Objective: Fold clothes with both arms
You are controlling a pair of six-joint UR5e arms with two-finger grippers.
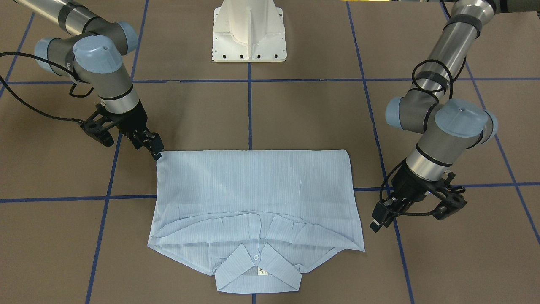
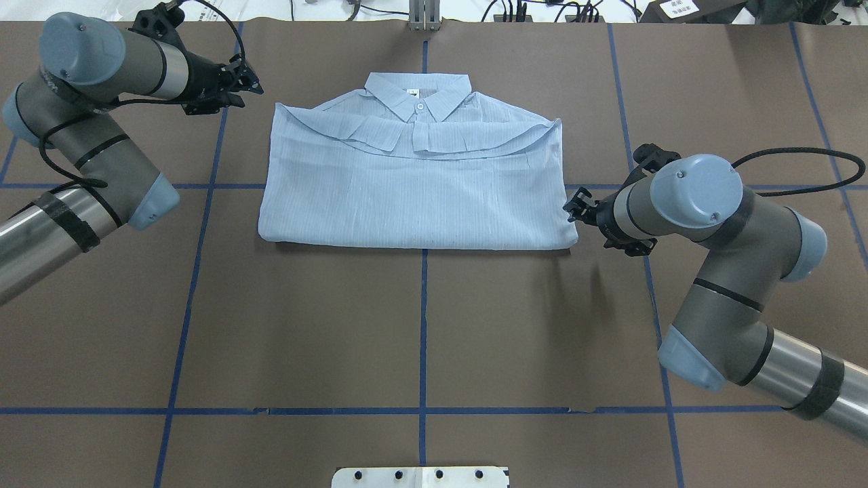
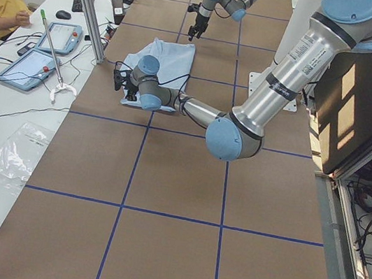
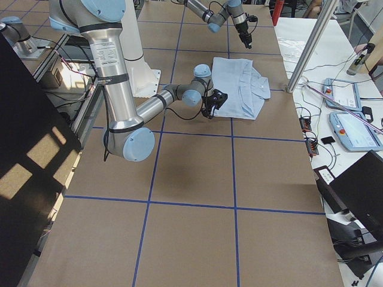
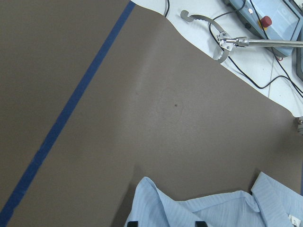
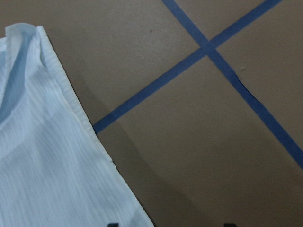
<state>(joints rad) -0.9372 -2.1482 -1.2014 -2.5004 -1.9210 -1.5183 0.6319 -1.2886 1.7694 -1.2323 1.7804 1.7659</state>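
On the table (image 2: 420,325): both jaws wide, nothing gripped

Nearest, our right gripper (image 2: 573,209) is at the near corner of the folded shirt (image 2: 413,190), with the edge between its jaws. The shirt's long axis runs left-right. Farther out, our left gripper (image 2: 249,83) sits just beside the far shoulder corner, not touching.

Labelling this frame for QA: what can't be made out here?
1) Print on the neck label: too small in the overhead and front views.
2) Whether the right gripper touches the shirt corner: too small in the front view, and the wrist view's bottom edge crops the fingers.
3) Shirt's lower layers: hidden under its top layer.
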